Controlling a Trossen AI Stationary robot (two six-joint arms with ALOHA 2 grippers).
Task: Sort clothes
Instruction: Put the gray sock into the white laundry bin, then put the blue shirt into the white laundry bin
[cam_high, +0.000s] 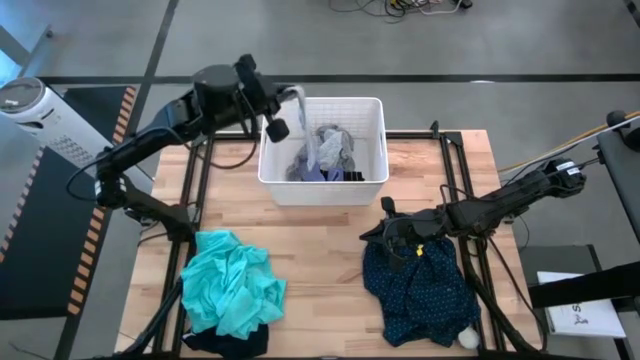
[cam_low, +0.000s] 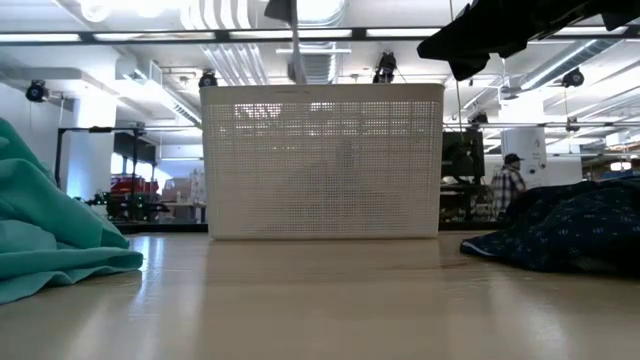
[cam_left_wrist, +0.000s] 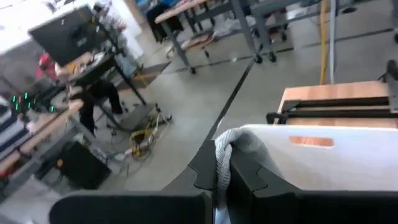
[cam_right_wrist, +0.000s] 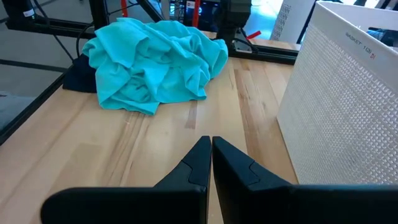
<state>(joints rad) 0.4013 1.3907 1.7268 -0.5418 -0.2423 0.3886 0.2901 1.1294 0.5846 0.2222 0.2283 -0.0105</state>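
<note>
Two piles sorted on the table; one grey piece (cam_high: 303, 125) lifted from the basket (cam_high: 372, 108).

The grey piece is pinched in the closed left gripper (cam_high: 285, 100) above the basket's far-left rim, its tail hanging inside. The right gripper (cam_high: 392, 236) is closed and empty above the dotted garment (cam_high: 420, 285), near right. The teal shirt (cam_high: 232, 282) lies near left. The cloth is judged light and limp; it is best taken at a bunched fold.
</note>
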